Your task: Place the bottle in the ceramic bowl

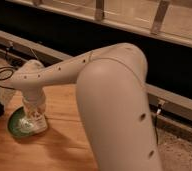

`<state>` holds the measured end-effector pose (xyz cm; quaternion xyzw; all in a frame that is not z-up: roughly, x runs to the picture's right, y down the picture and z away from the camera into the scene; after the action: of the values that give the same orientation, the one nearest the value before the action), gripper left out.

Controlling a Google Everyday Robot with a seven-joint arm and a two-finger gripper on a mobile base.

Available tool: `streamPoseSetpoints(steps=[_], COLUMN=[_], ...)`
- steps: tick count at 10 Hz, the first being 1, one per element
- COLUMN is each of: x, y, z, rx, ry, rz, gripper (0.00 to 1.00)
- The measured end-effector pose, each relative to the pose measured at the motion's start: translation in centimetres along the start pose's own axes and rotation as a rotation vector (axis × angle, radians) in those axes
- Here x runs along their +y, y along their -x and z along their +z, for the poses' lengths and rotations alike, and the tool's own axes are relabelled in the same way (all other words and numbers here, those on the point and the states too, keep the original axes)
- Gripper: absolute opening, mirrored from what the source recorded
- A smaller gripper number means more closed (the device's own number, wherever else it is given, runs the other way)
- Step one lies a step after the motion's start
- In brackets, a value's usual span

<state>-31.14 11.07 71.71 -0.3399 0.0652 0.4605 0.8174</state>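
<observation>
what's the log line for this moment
gripper: shut on bottle | place: over bowl | stage: bottle not yet let go

No text, label, brand or number can be read, not on the arm, the bowl or the tabletop. The gripper is near left, over the bowl's right rim.

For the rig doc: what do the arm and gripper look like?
The arm: off-white, smooth rounded shells, bulky elbow housing, small dark holes along the links. No cables on it. The gripper, pale like the arm, sits over the ceramic bowl.
</observation>
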Motion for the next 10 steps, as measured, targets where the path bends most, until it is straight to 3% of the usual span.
streamPoseSetpoints(steps=[3, 5, 6, 10], x=[6.9, 8.0, 7.7, 7.7], y=[4.3, 5.0, 5.1, 5.1], z=[1.6, 2.0, 2.0, 2.0], rx=[0.002, 0.002, 0.001, 0.001], ry=[0.026, 0.027, 0.025, 0.024], rz=[-0.186, -0.22, -0.215, -0.215], gripper=[0.0, 0.01, 0.06, 0.46])
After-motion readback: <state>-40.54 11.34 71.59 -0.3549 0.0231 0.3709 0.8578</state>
